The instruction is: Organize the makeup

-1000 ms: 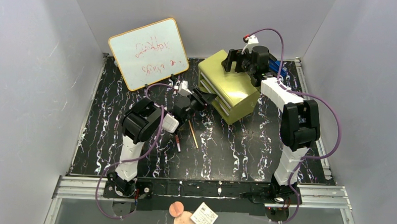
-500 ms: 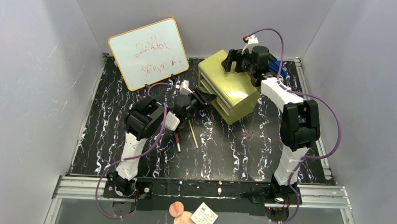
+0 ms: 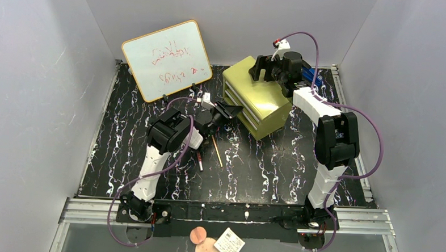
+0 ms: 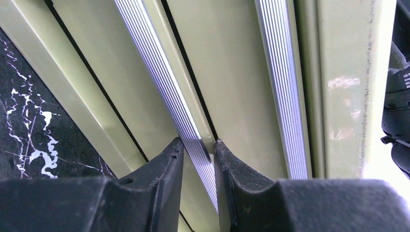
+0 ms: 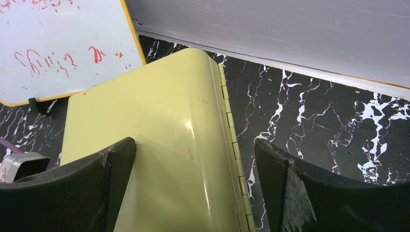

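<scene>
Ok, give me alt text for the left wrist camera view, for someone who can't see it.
The left gripper straddles a ribbed silver handle on an olive-yellow drawer chest, close up; whether its dark fingers actually pinch it is unclear. A second silver handle runs to the right, and black marbled tabletop shows at left.

The right gripper (image 5: pixel 194 145) stands spread wide, its two dark fingers (image 5: pixel 82 188) low at either side. Between them lies the flat top of an olive-yellow drawer chest (image 5: pixel 145 111), whose rounded right edge carries a long hinge (image 5: pixel 232 145). Whether the fingers touch the chest, I can't tell. Beyond it, at the left, a whiteboard (image 5: pixel 63 43) with red scribbles stands on the black, white-veined table (image 5: pixel 314 111), which runs back to a grey wall (image 5: pixel 266 29).
</scene>
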